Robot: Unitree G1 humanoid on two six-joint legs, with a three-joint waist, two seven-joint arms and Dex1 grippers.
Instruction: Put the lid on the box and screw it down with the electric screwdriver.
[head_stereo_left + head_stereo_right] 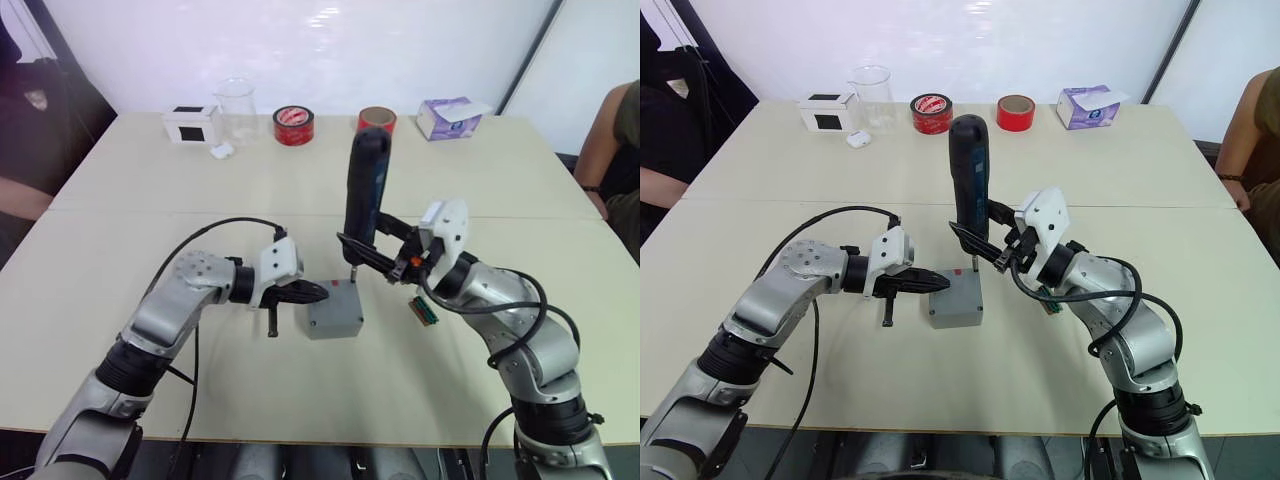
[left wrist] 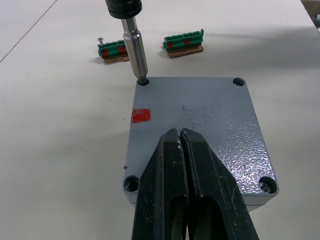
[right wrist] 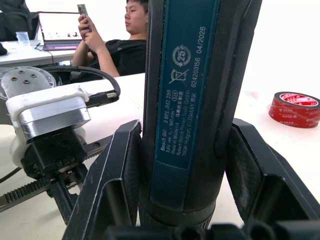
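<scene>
The table (image 1: 520,190) was a broad, pale, matte surface, and the box (image 1: 334,318) sat near its middle, a small grey metal-looking block with squared sides. The lid (image 2: 200,130) was already seated flat on the box, its speckled, hammered-finish top showing a screw hole at each corner and a small red mark near one edge. So the step in hand looked like the screwing down: the electric screwdriver (image 1: 364,190), a smooth black cylinder with a blue label, stood upright over the box with its thin steel bit set into the lid's far corner hole, on the right end effector's side. The right end effector (image 1: 985,245) was clamped around the tool's barrel just above the box. The left end effector (image 1: 308,292) had its two black fingers (image 2: 172,190) pressed together, resting on the lid's near edge as if to pin it. Just beyond the box lay two small green ribbed terminal strips (image 2: 145,46).

The next move probably called for driving this corner tight while keeping the tool vertical, then lifting clear to the neighbouring hole; the two corners nearest the left end effector already seemed to hold screws.
</scene>
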